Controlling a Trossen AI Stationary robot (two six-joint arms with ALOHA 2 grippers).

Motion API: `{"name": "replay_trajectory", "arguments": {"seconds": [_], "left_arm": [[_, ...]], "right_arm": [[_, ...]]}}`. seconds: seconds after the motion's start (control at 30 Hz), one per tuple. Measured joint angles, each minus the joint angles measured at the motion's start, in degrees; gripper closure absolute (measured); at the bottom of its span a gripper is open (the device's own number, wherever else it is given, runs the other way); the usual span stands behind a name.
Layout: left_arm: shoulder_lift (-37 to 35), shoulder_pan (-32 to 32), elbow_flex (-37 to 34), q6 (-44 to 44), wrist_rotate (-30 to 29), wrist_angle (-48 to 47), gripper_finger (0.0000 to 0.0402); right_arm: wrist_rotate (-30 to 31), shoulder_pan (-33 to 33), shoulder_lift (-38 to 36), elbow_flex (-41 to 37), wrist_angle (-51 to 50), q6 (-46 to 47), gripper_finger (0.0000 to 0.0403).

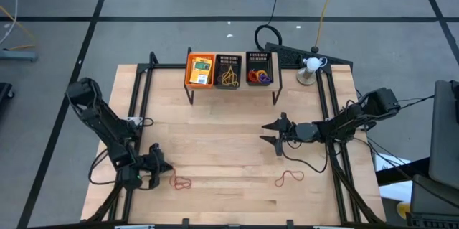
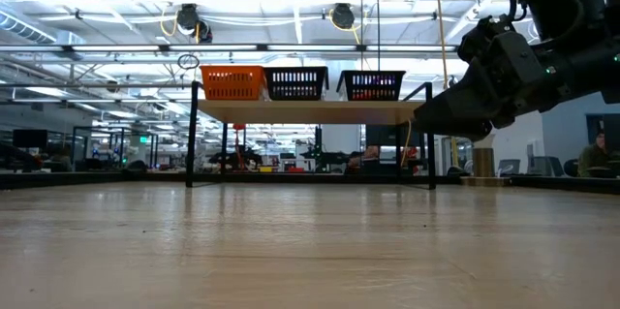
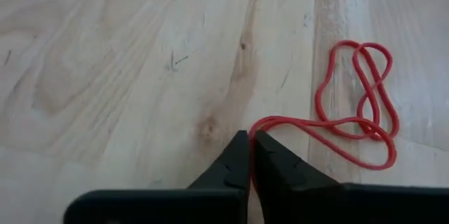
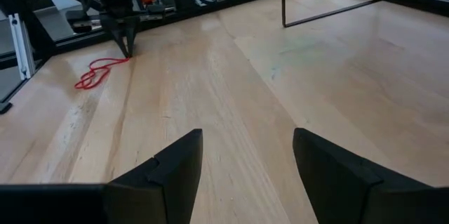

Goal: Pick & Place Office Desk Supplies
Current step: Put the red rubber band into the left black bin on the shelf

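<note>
A thin red rubber-band loop (image 3: 358, 119) lies twisted on the wooden table near its front left; in the high view the same loop (image 1: 181, 183) shows just right of my left gripper (image 1: 159, 168). My left gripper (image 3: 250, 140) is shut at that band's near end. A second red band (image 1: 289, 179) lies flat on the table front right. My right gripper (image 1: 275, 134) hovers open above mid-table, right of centre, its fingers (image 4: 175, 168) spread wide and touching nothing. Yellow-orange packets (image 1: 201, 69) sit in the orange tray, bands (image 1: 229, 78) and coloured rings (image 1: 259, 77) in two black trays. My left gripper pinches the end loop of the red rubber band (image 3: 265, 123) between its two shut fingertips. The fingers come from above, pointing down at the table. The rest of the band (image 3: 368, 76) lies slack on the wood.
A raised shelf on black legs (image 1: 276, 92) stands at the table's far edge and carries the orange tray (image 2: 232, 83) and two black mesh trays (image 2: 296, 83). A white lamp-like object (image 1: 310, 67) stands at the far right corner. Black frame rails run along both sides.
</note>
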Motion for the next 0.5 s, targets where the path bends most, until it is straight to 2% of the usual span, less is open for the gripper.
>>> {"name": "replay_trajectory", "arguments": {"seconds": [0.13,0.33,0.5], "left_arm": [[0.1,-0.1,-0.1,3.0,-5.5,3.1,0.04],[-1.2,2.5,1.5,11.3,-24.5,10.9,0.0401],[-3.7,6.8,4.7,30.8,-37.3,22.0,0.0401]], "right_arm": [[0.0,0.0,0.0,0.0,0.0,0.0,0.019],[0.0,0.0,0.0,0.0,0.1,-0.1,0.019],[0.8,0.0,0.0,0.0,0.2,0.0,0.019]]}}
